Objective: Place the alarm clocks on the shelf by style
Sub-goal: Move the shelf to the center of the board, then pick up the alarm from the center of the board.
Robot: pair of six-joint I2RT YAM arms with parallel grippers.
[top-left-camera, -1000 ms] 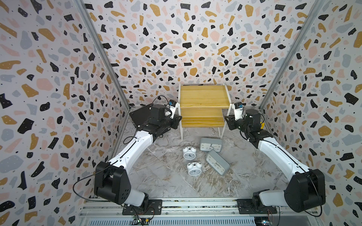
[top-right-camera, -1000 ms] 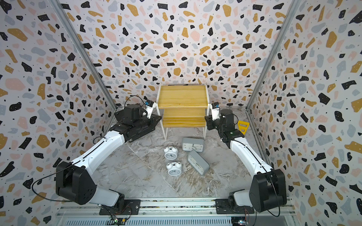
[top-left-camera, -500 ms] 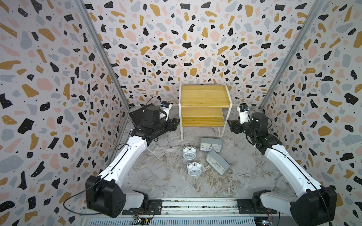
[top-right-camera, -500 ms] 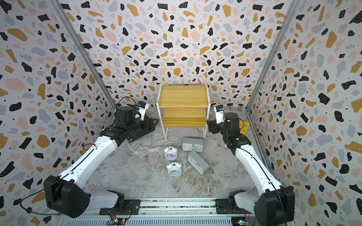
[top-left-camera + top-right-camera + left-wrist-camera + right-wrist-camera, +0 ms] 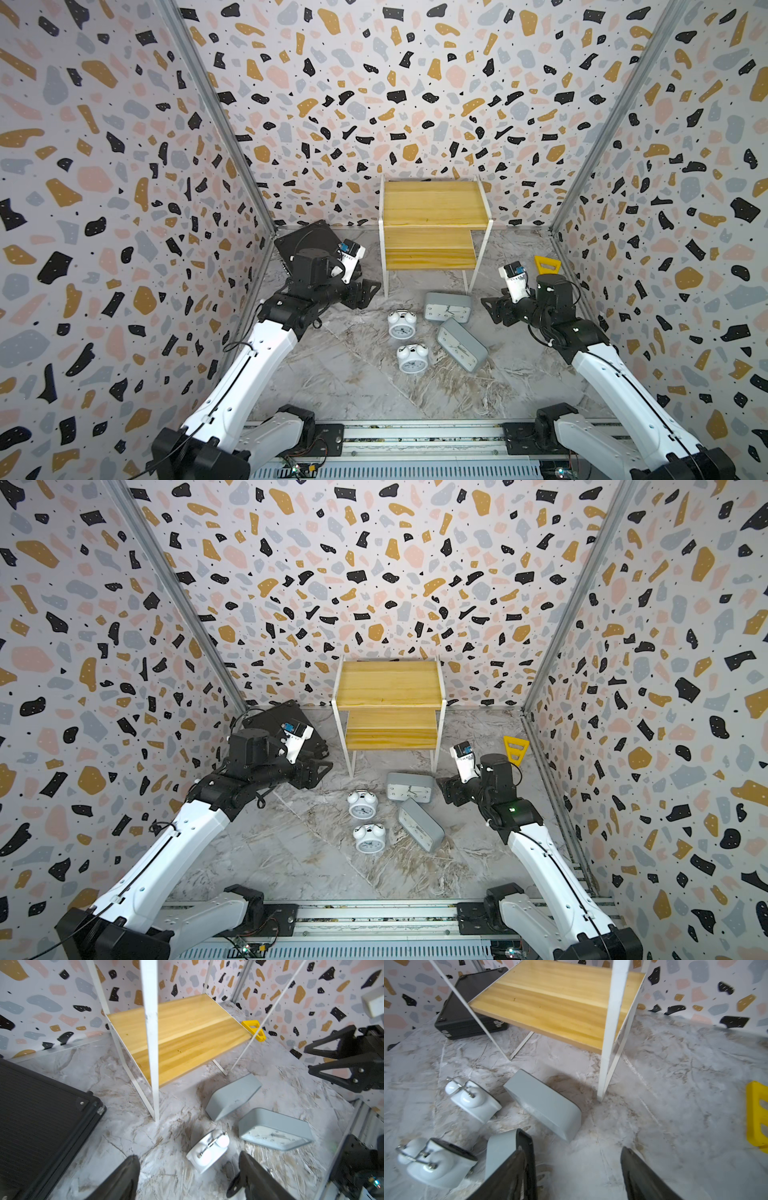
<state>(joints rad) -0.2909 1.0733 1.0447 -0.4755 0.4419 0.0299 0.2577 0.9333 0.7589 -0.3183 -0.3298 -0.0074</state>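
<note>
The shelf stands against the back wall with both wooden boards bare. The alarm clocks lie on the floor in front of it. They are two grey rectangular ones and two white twin-bell ones. My left gripper is open and empty, well above the floor by the shelf's left leg, with a twin-bell clock just ahead of its fingers. On the other side my right gripper is also open and empty, right of the grey clocks.
A black flat case lies at the back left, under my left arm. A yellow triangular piece leans by the right wall. The shelf's thin white legs stand close to both grippers.
Both arms have drawn back from beside the shelf's lower board, the right one also sinking a little, and both grippers have opened. The clocks have not moved.
</note>
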